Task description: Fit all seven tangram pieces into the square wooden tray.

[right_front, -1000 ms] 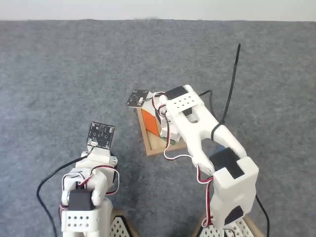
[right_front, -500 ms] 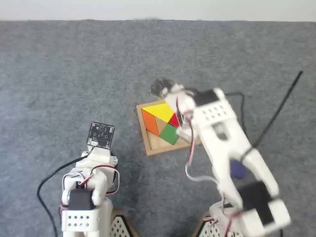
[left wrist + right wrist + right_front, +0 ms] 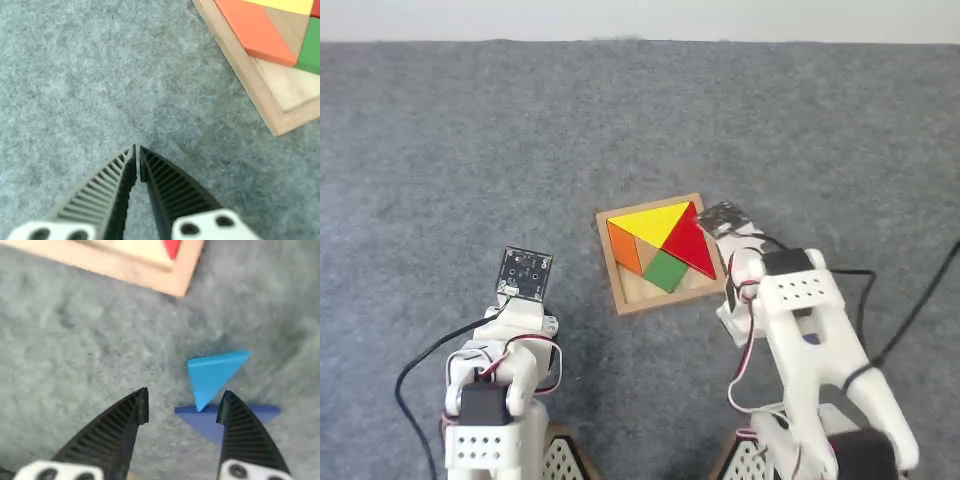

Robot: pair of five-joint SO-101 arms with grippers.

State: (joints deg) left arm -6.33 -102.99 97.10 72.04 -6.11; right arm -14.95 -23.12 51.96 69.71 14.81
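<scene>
Four coloured pieces already lie in the square wooden tray [image 3: 655, 303]: the yellow triangle [image 3: 650, 222] along the far side, the red triangle [image 3: 692, 245] beside it, the orange piece [image 3: 624, 248] against one wall and the green square [image 3: 665, 270] tucked in between. Pale wood is bare along the tray's near side. I cannot tell whether the brownish patch between orange and green is a piece or bare floor. Off the tray, on the grey carpet [image 3: 470, 150] just past its corner, a light blue triangle [image 3: 215, 371] rests with one tip touching a dark blue piece [image 3: 202, 422]. The right gripper [image 3: 184, 402] hangs over those two with its jaws spread wide and nothing between them, one finger above the dark blue piece. The left gripper [image 3: 137, 152] sits low over the carpet near the tray's other corner, pinched closed on nothing. From where I stand, the step in hand looks like picking up the light blue triangle. I would shift the gripper up along that triangle, away from the touching tip, so closing does not drag the dark blue piece along. I would also turn the wrist so the fingers press a flat edge against the opposite corner. Two edges that taper together would likely squirt the piece out. Come straight down, close gently, and lift clear of the tray's rim before carrying it across.
</scene>
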